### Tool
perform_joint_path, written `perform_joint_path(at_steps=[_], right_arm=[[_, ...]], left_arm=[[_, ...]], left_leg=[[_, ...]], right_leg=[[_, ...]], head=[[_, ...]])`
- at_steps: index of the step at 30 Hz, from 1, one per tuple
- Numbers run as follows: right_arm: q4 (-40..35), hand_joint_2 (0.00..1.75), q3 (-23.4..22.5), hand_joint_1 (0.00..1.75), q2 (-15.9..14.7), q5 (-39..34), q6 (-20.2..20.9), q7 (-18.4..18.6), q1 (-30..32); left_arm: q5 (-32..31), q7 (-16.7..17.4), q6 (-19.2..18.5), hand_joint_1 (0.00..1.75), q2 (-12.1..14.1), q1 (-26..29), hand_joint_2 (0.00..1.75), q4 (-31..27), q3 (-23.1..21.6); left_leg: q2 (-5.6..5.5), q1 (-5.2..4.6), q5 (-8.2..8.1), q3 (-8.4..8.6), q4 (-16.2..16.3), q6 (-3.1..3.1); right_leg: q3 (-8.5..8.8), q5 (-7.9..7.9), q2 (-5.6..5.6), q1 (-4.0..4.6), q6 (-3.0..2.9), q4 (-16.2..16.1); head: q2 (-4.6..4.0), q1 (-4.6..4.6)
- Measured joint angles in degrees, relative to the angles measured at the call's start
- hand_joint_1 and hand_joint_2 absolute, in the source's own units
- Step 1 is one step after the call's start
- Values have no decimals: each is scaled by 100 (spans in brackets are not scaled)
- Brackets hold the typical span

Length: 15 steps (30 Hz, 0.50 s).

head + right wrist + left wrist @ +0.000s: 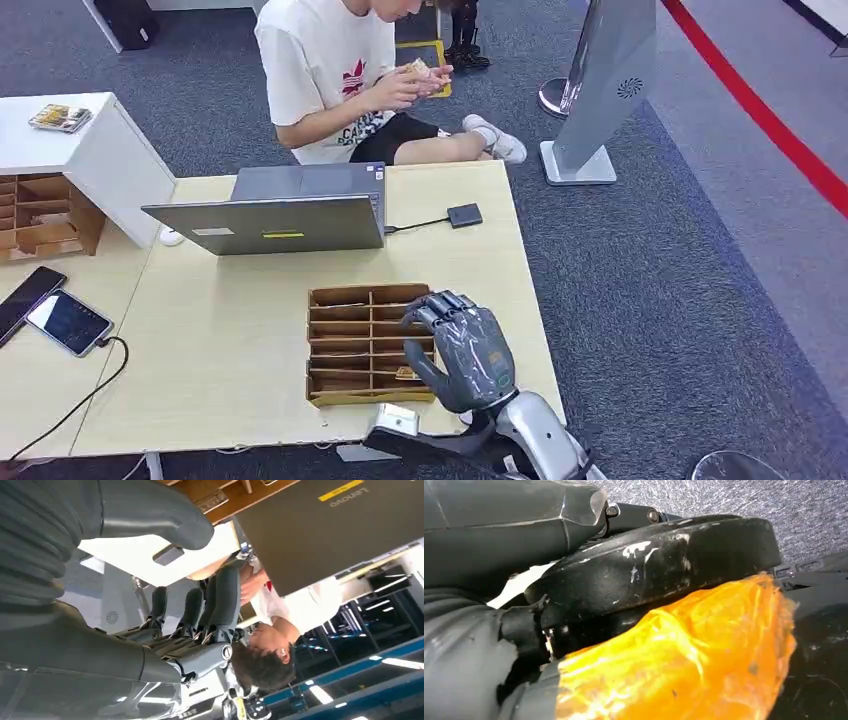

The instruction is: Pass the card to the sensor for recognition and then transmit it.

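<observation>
Right hand [466, 352], grey w/ dark fingers, hovers over brown cardboard divider tray [350, 345], fingers apart, holding nothing. Risk: fingers snag the thin partitions & drag tray, or miss a card. Left hand: can't tell.

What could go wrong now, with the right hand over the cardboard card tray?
1. The grey right hand hangs over the brown compartmented cardboard tray at the table edge; a clumsy reach might push it off.
2. The small black sensor box lies near the open grey laptop; a swing could snag its cable.
</observation>
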Motion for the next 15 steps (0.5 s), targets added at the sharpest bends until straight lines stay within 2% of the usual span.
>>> perform_joint_path(at_steps=[2,5,10,13,15], right_arm=[[33,175,-7,91,0,68,0,48,-18],[85,175,-20,80,0,175,9,121,-47],[197,175,-20,82,9,291,61,219,-117],[282,175,-20,89,39,322,111,265,-186],[339,175,-20,84,74,328,122,295,-227]], left_arm=[[-4,22,-4,0,0,0,0,2,-4],[-4,42,-15,0,0,-3,0,2,-7],[-39,87,-24,0,2,-11,0,11,-24],[-61,125,-24,0,2,-18,0,13,-74],[-72,138,-26,0,2,-22,0,13,-116]], left_leg=[[0,0,0,0,0,0],[0,0,0,0,0,0],[0,0,0,1,0,0],[0,0,0,1,0,0],[0,0,0,1,0,0]], right_leg=[[0,0,0,0,0,0],[0,0,0,0,0,0],[0,0,0,0,0,0],[0,0,0,0,0,0],[0,0,0,0,0,0]], head=[[0,0],[0,0],[0,0],[0,0],[0,0]])
